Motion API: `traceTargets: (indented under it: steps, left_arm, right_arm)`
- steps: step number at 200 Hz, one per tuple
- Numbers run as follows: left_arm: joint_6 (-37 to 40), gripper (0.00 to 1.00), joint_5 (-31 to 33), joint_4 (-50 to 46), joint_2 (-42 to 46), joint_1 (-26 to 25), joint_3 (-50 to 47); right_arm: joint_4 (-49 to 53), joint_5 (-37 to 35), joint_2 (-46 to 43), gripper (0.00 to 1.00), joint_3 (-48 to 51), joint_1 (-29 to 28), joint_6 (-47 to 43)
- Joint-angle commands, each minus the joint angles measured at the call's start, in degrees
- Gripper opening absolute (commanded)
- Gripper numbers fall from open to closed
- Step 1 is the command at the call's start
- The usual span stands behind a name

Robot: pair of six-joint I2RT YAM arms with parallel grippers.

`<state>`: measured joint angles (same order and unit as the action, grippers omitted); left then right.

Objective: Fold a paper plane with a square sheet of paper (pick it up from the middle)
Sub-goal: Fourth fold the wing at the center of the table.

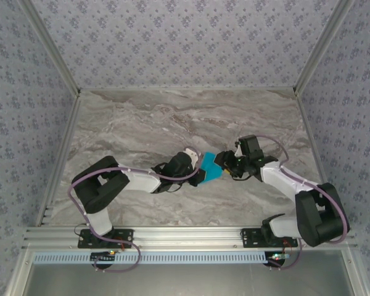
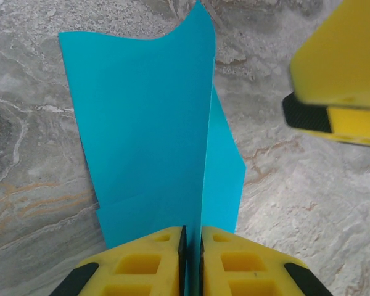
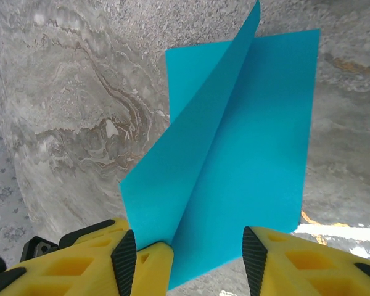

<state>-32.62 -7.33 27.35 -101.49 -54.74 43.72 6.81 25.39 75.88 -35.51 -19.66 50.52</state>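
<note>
Right wrist view: right tool [image 3: 188, 234] fingers [image 3: 149, 269] cut by bottom edge. Near corner of blue sheet [image 3: 246, 154] hidden behind one finger. Whether other pad touches sheet: cannot tell.
Left wrist view: left tool [image 2: 191, 237] cut by bottom edge. Sheet's near edge hidden behind its fingers [image 2: 142, 265]. Right tool blurred, cut by top and right edges, jaw gap unseen.
Top view: sheet's creases too small to read. Its near-left part covered by left tool. Tool-to-sheet contact too small to tell.

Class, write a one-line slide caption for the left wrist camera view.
Left gripper straddles the fold of the partly folded square sheet of paper, with the marble table behind it.
</note>
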Motion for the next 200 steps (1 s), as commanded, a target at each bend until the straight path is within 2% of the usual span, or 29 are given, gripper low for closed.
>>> traceTargets:
  steps: [1,93,200]
  left_arm:
    - [-6.5,0.16,-2.3,3.7,-1.3,0.4,-0.6]
    - [-14.4,0.17,-2.9,7.0,-3.2,0.6,-2.4]
    - [-17.8,0.18,-7.2,5.6,-5.0,1.4,-0.7]
  right_arm:
    - [-3.9,2.3,2.4,0.51,1.1,-0.5,0.2]
    - [-7.9,3.6,8.8,0.45,0.9,-1.2,-0.1]
    - [-10.0,4.5,13.3,0.42,-0.3,-1.2,-1.5]
